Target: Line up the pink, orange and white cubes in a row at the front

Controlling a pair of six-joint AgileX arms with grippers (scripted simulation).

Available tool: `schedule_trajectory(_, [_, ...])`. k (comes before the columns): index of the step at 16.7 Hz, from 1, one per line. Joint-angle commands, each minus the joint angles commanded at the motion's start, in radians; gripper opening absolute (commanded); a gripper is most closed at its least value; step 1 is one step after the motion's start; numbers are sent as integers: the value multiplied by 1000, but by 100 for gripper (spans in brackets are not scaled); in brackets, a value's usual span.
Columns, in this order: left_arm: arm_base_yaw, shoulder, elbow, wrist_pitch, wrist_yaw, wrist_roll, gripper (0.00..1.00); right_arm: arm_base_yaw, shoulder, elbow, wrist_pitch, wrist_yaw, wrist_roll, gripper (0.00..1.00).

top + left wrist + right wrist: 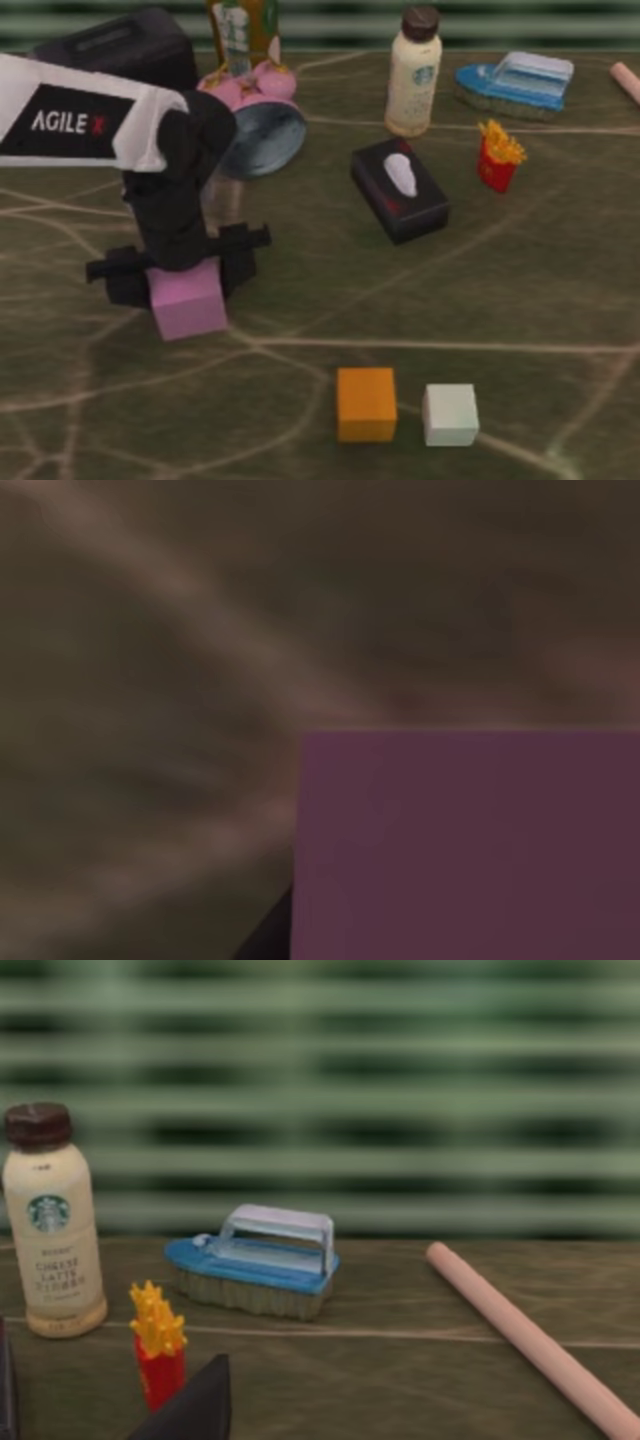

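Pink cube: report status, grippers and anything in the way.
Left gripper over pink cube, left of centre. Right arm out of top view. Orange cube and white cube side by side at front. Path between looks open.

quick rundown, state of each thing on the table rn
pink cube: under the left gripper, away from the row
orange cube: upright at the front
white cube: beside the orange one, small gap
alarm clock: upright
bottle: upright, capped
tissue box: flat, tissue sticking out
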Motion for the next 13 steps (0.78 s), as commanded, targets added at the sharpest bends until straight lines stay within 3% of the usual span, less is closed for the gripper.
schedule_trajectory(4, [1, -16, 13, -23, -3, 0, 0, 0, 0, 0, 0, 0, 0, 100])
schedule_trajectory(10, [14, -103, 116, -224, -3, 0, 0, 0, 0, 0, 0, 0, 0, 100])
schedule_trajectory(13, [17, -119, 131, -246, -3, 0, 0, 0, 0, 0, 0, 0, 0, 100])
